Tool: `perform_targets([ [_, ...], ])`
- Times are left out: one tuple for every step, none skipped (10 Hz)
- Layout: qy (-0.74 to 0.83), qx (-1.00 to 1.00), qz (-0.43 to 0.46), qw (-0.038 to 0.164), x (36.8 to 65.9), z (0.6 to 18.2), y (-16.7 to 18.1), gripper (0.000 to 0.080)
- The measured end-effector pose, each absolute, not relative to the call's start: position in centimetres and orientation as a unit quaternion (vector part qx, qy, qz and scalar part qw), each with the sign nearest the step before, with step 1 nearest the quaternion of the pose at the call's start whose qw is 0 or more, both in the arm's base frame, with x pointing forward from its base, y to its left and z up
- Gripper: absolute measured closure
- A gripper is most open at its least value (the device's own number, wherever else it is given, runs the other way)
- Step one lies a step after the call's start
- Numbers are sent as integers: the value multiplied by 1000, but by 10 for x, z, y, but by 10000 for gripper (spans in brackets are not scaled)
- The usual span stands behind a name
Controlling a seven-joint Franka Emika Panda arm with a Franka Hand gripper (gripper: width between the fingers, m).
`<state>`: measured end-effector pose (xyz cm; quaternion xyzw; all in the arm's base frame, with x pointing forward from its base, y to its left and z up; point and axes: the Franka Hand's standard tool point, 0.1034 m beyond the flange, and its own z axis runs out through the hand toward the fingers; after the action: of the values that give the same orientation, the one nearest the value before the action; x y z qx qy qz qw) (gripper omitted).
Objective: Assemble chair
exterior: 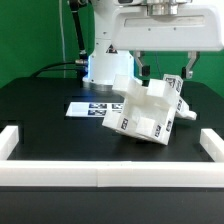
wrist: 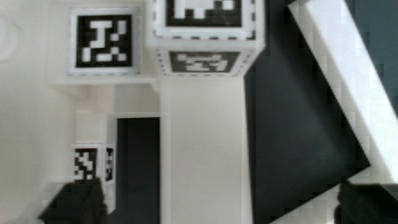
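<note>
Where the chair (exterior: 148,112) lies, it overlaps the marker board (exterior: 85,106).

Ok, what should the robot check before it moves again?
1. Gripper jaws wide apart: ok.
2. Nothing pinched; a white post stands between the fingertips with gaps on both sides: ok.
3. Chair standing upright: not ok, it lies tilted on the table.
4. All chair pieces joined: cannot tell.
5. Chair inside the white rail: ok.
</note>
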<state>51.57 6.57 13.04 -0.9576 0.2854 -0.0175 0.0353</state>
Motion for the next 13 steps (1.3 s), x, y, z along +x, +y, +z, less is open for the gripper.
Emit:
perform_targets([
  [284, -958, -17, 33, 515, 127, 65, 151],
  [284, -958, -16, 32, 515, 126, 65, 151],
  [284, -958, -16, 32, 515, 126, 65, 151],
  [284, -958, -16, 32, 514, 126, 65, 151],
  [282, -959, -15, 32, 513, 127, 65, 151],
  [280, -959, -13, 34, 509, 127, 64, 151],
  [280, -959, -11, 35, 503, 128, 61, 151],
  [279, -960, -8, 35, 498, 127, 56, 151],
  [275, -961, -6, 35, 495, 126, 51, 151],
  [269, -962, -5, 32, 493, 124, 44, 151],
  [266, -964, -3, 29, 492, 120, 39, 151],
  [263, -964, -2, 27, 492, 118, 36, 151],
  [260, -965, -1, 25, 493, 115, 33, 151],
])
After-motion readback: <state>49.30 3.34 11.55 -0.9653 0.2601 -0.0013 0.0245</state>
